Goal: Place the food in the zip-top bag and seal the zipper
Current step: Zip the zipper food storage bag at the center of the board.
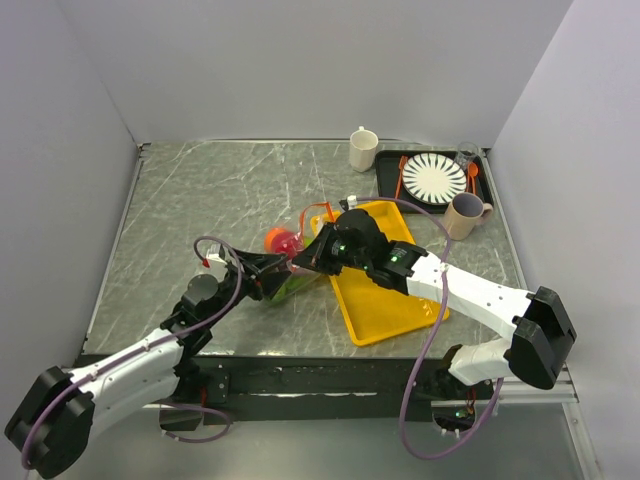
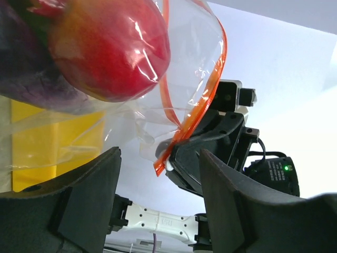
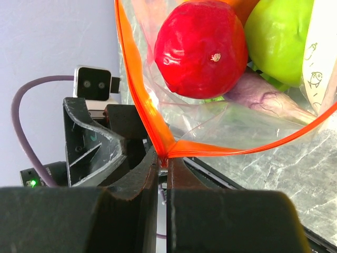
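— Well, your right gripper (image 3: 163, 174) is clenched on the zipper (image 3: 189, 147), pinching the thin orange-red plastic strip at the corner where its two halves meet.

— And my left one?

— Your left gripper (image 2: 158, 158) stands released. Its two dark, matte fingers (image 2: 89, 200) are spread wide, and the pinched end of the zipper shows in the gap beyond them. I can't tell whether either finger touches the film.

— Where is the bag?

— The bag (image 3: 221, 118) sits between your two grippers on the grey, veined stone-look table (image 1: 200, 200), just left of the flat yellow tray (image 1: 390, 300). Its film is clear, glossy and crinkled, with bright creases catching the light. The mouth gapes: from the pinched corner the two halves of the strip run apart in a wide V.

— And the food?

— You can see it through the film. The red fruit (image 3: 200, 50) is round, smooth and shiny, with a small pale dimple on its skin. The green fruit (image 3: 279, 39) is pressed against it, just as glossy. Below them lies a purple fruit (image 3: 263, 97), duller, with a veined surface. A sliver of the orange fruit (image 3: 245, 6) shows at the top edge of the right wrist view.

— Any writing?

— Only small line drawings (image 3: 315, 79) printed near the bag's right edge, fish-like in outline. They're too small for you to read any words.
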